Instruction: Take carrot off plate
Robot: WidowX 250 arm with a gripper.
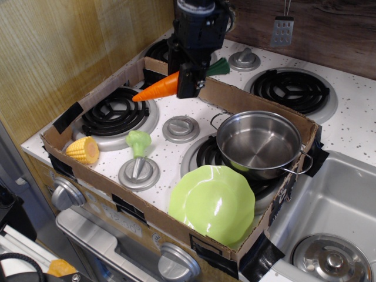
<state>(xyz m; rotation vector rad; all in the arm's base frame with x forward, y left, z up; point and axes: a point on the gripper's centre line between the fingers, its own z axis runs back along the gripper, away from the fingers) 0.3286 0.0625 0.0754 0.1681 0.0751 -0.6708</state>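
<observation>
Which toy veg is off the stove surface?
The carrot: it hangs in the pincer above the left burner; the corn lies on the stove.

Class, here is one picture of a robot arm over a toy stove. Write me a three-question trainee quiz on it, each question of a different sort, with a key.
1. True or false: the carrot lies on the plate.
2. What does the pincer hold? A corn cob, B carrot, C steel pot.
3. Fill in: the carrot's tip points toward the ____ burner, the one behind the corn cob.

Key: 1 false, it is held in the air, and the plate is bare. 2 B. 3 left.
</observation>
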